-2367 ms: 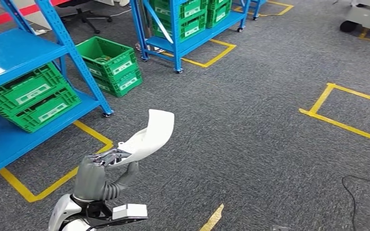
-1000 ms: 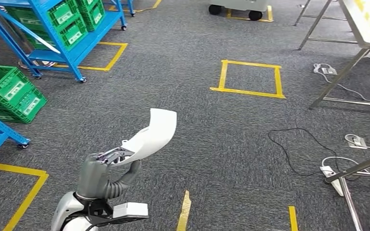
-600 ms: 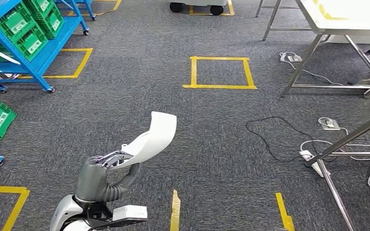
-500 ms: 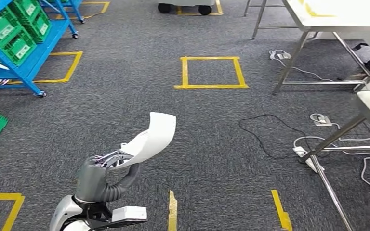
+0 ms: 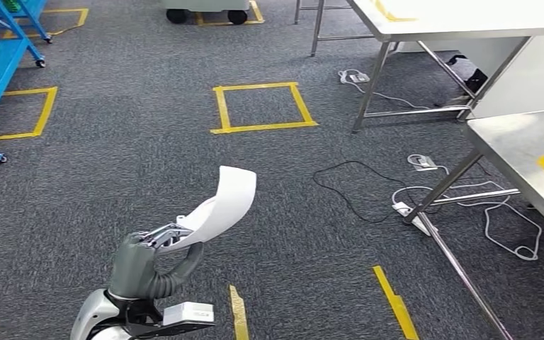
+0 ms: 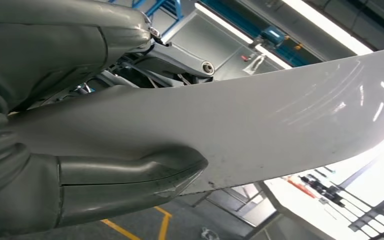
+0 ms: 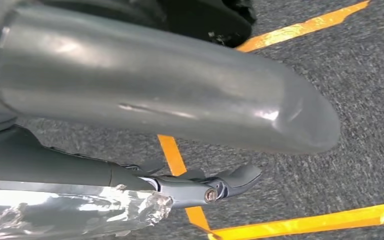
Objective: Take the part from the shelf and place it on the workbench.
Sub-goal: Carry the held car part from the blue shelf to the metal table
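Left hand [image 5: 145, 258] grips white part [image 5: 221, 204]; long axis points up-forward.

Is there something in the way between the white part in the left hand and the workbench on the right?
Nothing solid. Between the white part and the workbench lie only cables and a power strip on the floor.

No legible text, labels, brands or numbers; floor carries only plain yellow tape [image 5: 261, 106] squares.
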